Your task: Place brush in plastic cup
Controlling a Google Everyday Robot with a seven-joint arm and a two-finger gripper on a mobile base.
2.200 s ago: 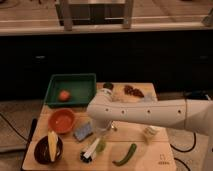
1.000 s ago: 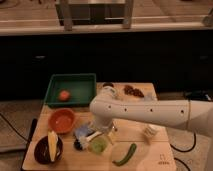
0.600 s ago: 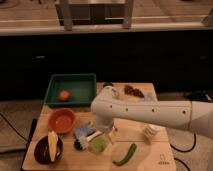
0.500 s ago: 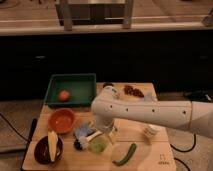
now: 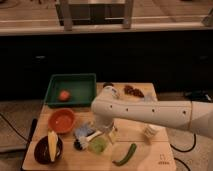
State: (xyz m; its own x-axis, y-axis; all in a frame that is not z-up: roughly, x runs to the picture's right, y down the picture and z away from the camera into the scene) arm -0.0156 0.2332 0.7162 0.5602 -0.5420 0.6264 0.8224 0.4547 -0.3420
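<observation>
Nothing has shifted in the last second: open, empty gripper [image 5: 112, 134] hovers beside plastic cup [image 5: 98, 145], brush [image 5: 86, 140] lying on the cup's other side, blue sponge [image 5: 82, 130] and orange bowl [image 5: 62, 120] beyond.

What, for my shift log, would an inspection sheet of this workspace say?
surface: wooden table, crowded.
job's things: brush lies beside the plastic cup, on its left, not in it.
clutter: blue sponge, orange bowl, dark bowl, green tray, green pepper, white ribbed cup.
end effector: low over the table, right of the brush, open, nothing held.
cables: black cable on the floor, left of the table.
surroundings: dark cabinet front behind.
</observation>
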